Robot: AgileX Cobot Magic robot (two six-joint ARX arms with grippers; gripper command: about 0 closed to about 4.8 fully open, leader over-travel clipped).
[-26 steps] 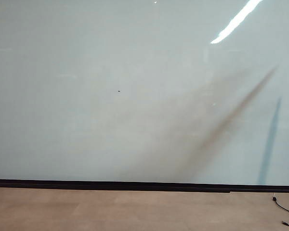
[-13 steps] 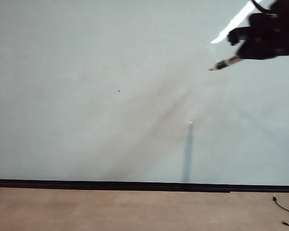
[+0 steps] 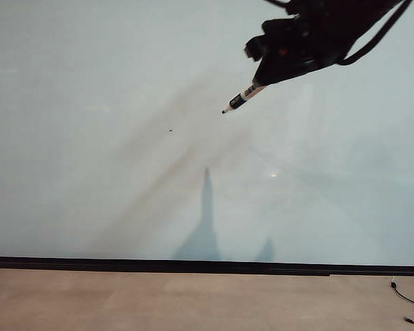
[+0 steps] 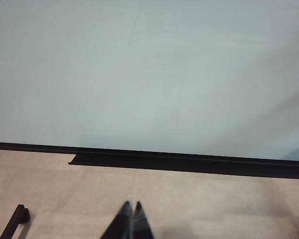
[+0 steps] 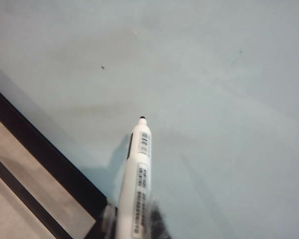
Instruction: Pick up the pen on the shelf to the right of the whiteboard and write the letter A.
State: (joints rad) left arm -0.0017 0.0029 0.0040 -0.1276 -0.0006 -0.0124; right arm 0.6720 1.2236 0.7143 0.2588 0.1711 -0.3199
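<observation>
Right gripper point(image 3: 262, 81), exterior view: upper right of the frame, black, jaws closed down narrow on the rear of the pen point(image 3: 240, 99). Pen's long axis runs diagonally — dark tip points down-left, toward the middle of the whiteboard point(image 3: 90, 193); tip sits right of and slightly above the tiny dark speck point(image 3: 170, 129). Whether the tip touches the board surface: cannot tell. A dark pointed shadow falls on the board lower centre, above the black edge strip point(image 3: 159, 265).

Right wrist view: pen point(image 5: 135, 184) seen lengthwise, white barrel with small black lettering, tip aimed away from the camera over the board point(image 5: 229, 99); gripper fingers point(image 5: 157, 221) only a blur beside the barrel. Speck point(image 5: 103, 66) beyond the tip. Lettering is clearer here — the exterior view shows a dark band and some dark print behind it.

Left wrist view: left gripper point(image 4: 131, 219) low in the frame, fingertips pressed together, nothing between them, over the tan floor point(image 4: 214, 209); beyond it the edge strip point(image 4: 189, 163) and blank board point(image 4: 149, 74). No pen in this view. No stroke visible on the board in any view.
</observation>
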